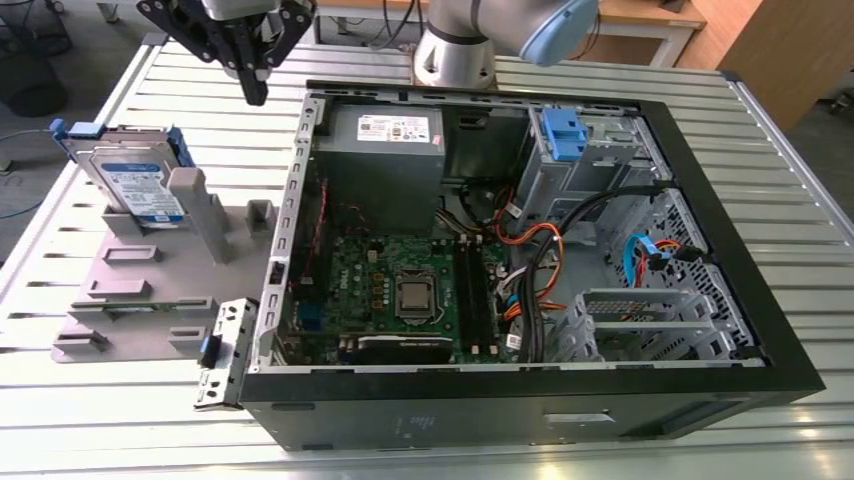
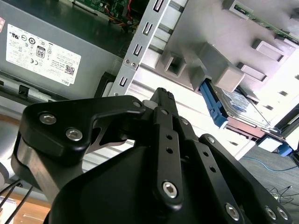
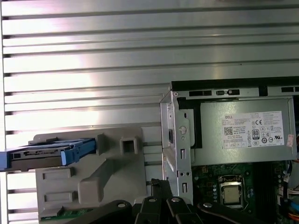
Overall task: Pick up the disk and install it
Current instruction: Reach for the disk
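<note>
The disk [image 1: 140, 190] is a silver drive with a white-and-blue label and a blue rail frame. It stands on edge in a grey holder [image 1: 174, 290] at the exterior view's left, beside the open computer case [image 1: 300, 200]. My gripper [image 1: 254, 95] hangs above the table between the holder and the case's back corner, higher than the disk and apart from it. Its fingers are shut with nothing between them. In both wrist views the disk [image 2: 243, 105] [image 3: 46, 156] sits in the holder, away from the fingertips [image 2: 163, 93] [image 3: 159, 184].
The case lies open on a slatted metal table [image 1: 160, 70], showing the motherboard [image 1: 400, 280], a grey power-supply box [image 1: 387, 135] and a metal cage with a blue clip [image 1: 561, 135]. The arm's base [image 1: 454, 50] stands behind the case. Cables [image 1: 534, 260] cross the case's right half.
</note>
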You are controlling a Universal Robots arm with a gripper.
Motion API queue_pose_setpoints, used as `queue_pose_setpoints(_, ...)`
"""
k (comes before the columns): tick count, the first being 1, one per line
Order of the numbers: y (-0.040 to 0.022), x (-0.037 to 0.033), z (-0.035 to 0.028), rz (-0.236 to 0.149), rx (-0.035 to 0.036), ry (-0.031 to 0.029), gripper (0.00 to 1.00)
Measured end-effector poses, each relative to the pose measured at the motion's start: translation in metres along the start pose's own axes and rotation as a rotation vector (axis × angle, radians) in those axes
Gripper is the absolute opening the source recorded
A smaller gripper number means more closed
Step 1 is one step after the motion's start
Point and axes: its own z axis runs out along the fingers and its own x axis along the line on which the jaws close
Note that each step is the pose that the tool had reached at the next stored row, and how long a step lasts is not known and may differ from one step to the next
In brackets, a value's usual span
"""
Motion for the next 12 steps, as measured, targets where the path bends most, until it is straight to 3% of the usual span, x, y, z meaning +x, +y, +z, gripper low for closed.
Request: queue_pose_setpoints(12, -0.0014, 0.0184, -0.0003, 0.0, 0.0, 0.0, 0.11)
